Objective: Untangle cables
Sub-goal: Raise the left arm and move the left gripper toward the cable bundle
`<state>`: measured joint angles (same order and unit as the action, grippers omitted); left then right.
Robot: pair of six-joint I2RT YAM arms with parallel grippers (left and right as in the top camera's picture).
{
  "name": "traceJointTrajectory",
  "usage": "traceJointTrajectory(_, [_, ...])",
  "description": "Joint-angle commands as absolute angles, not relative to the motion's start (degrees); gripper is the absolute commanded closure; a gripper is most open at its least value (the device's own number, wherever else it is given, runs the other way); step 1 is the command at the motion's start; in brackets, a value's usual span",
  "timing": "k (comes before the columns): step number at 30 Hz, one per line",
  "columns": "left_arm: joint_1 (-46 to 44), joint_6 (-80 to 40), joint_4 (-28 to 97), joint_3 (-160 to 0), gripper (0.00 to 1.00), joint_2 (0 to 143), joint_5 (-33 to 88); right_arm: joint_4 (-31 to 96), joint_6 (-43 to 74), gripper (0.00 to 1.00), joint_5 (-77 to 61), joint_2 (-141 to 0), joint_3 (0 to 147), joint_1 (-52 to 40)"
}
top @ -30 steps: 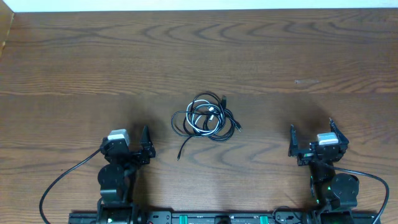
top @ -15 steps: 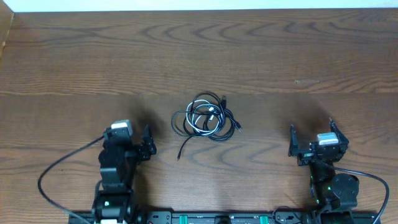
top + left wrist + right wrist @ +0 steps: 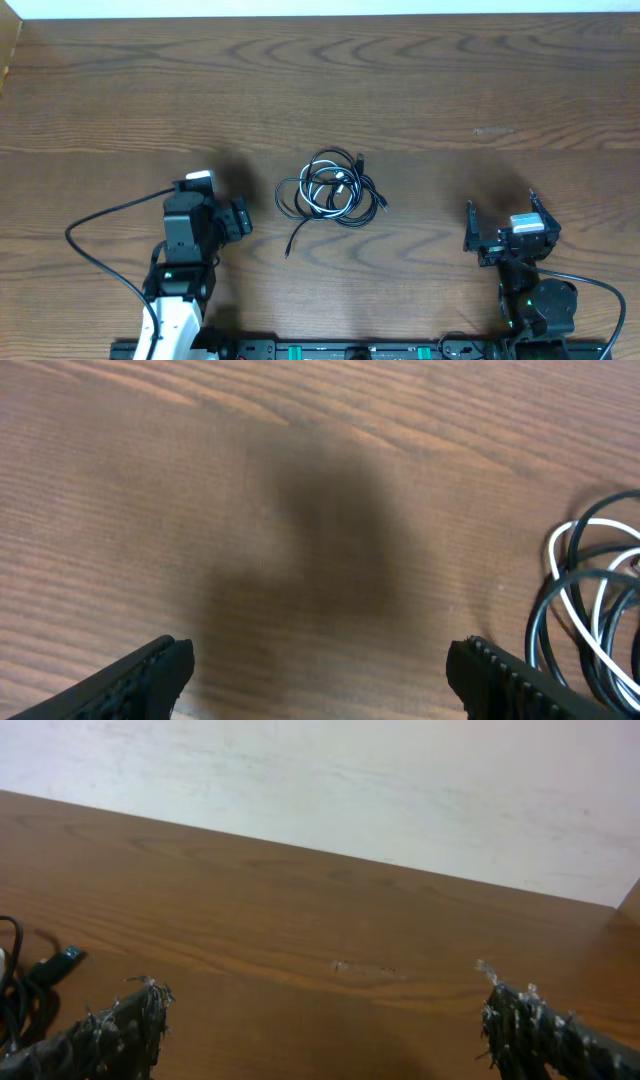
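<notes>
**Step in hand: approach.** No cable is gripped or touched yet. The left end effector [image 3: 238, 219] hangs above the dark brown wood-grain counter [image 3: 420, 80] with its jaws wide apart and empty; the left wrist view shows bare wood between its fingertips [image 3: 165, 665]. The right end effector [image 3: 502, 224] is also fully apart and holds nothing.

**Location.** The cable bundle [image 3: 330, 188], a loose coil of thin black cords and one white cord, lies flat on the counter. It is near the left end effector, ahead of it and to its right. It is well apart from the right end effector, on that one's left side.

**Condition.** The loops overlap in a rough ring. The white cable [image 3: 600, 615] runs inside the black loops. The loose black tail [image 3: 293, 240] trails out of the coil towards the left end effector, and small plug ends stick out on the far side.

**Next move (judgement).** Bring the left end effector to the right over the tail or an outer loop, lower it and clamp. The right end effector must then pin or pull the opposite side so that the loops separate.
</notes>
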<state>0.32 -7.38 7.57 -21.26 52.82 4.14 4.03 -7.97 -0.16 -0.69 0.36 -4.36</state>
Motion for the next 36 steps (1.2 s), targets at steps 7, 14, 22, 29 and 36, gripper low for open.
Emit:
traceJointTrajectory(7, [0.5,-4.2,13.9,-28.3,0.14,58.5,4.0,4.3,-7.3,0.01,0.5,-0.3,0.3,-4.1])
traceJointTrajectory(14, [0.5,-2.4,18.9,-31.9,0.14,61.7,4.0,4.3,-7.3,0.01,0.5,-0.3,0.3,-4.1])
traceJointTrajectory(22, [0.5,-1.7,23.0,-35.9,0.14,67.5,3.1,4.3,-7.3,0.01,0.5,-0.3,0.3,-4.1])
traceJointTrajectory(29, [0.5,-1.7,26.7,-40.6,0.14,75.1,2.7,4.3,-7.3,0.01,0.5,-0.3,0.3,-4.1])
traceJointTrajectory(36, [0.5,-1.7,29.6,-44.5,0.14,81.3,2.7,4.3,-7.3,0.01,0.5,-0.3,0.3,-4.1])
